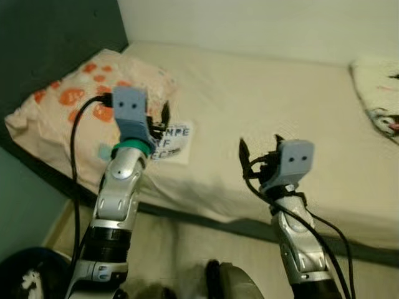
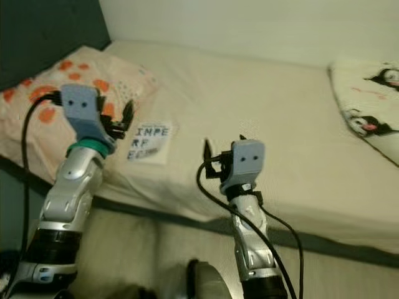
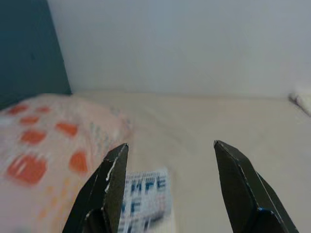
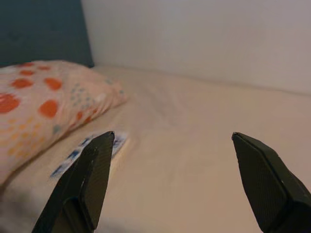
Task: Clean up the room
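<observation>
Right gripper: the right gripper point(image 1: 259, 156) is raised over the near edge of the bed point(image 1: 262, 112), fingers spread wide with nothing between them.
Left gripper: the left gripper point(image 1: 163, 121) hangs above the paper point(image 1: 171, 142), fingers clearly apart and empty; a black cable point(image 1: 76, 143) loops down along its arm.
Paper: a small white sheet printed with big dark blue block letters, lying flat on the sheet near the bed's near edge, just beside the pillow point(image 1: 68, 99), with a small gap between them.
Pillow: pale peach with orange blotches and a patch of small blue-green dots, at the left end of the bed against the dark headboard point(image 1: 50, 37).
Bed: covered in a plain cream sheet, slightly creased, running back to the white wall point(image 1: 249, 25).
Far right corner: a white cloth point(image 2: 368, 99) with black and pink cartoon prints, lying at the right end of the bed.
</observation>
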Robot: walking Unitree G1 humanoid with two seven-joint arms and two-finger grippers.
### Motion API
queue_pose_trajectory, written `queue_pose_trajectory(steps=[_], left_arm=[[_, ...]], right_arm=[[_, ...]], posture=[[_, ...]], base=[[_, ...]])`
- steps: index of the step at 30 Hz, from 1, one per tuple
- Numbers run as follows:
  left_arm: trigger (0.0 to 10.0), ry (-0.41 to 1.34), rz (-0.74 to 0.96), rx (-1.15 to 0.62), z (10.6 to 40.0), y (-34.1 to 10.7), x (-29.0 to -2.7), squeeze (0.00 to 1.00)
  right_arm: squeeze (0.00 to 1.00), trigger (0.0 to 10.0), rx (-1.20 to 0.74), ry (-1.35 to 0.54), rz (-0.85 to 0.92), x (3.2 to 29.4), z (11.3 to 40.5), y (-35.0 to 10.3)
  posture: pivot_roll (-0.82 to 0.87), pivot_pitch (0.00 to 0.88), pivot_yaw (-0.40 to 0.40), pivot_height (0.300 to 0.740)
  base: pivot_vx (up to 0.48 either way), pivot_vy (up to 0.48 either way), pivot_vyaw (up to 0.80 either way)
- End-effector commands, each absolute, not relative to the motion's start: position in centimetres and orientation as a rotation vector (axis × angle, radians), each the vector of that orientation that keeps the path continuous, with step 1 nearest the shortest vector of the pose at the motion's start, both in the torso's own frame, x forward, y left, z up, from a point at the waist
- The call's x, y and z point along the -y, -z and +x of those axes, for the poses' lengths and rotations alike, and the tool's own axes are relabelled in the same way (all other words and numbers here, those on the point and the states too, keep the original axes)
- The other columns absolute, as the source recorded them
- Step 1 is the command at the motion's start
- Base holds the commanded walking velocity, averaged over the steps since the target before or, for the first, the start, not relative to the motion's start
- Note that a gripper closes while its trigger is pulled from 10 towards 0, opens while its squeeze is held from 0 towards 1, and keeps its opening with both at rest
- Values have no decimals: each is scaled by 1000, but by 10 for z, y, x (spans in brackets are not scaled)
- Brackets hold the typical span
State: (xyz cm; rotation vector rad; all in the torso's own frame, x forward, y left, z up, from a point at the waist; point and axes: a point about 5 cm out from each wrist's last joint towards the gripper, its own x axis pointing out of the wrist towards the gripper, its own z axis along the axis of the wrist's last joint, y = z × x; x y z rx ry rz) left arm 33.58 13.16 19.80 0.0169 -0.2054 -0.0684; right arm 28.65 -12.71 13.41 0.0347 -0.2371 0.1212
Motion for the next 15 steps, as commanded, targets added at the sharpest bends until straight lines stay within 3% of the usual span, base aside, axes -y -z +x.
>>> queue_pose_trajectory(steps=[1,7,15], left_arm=[[10000,61,16,201,335,-197,-134,0],[10000,62,15,201,336,-197,-134,0],[10000,111,-14,164,335,-193,-131,0]], right_arm=[[0,10000,227,-128,39,125,285,-131],[0,10000,223,-127,43,125,286,-131],[0,10000,216,-122,50,126,288,-130]], posture=[[-146,46,37,740],[-146,42,37,740],[-147,39,36,740]], base=[[-431,0,0],[-356,0,0],[0,0,-800]])
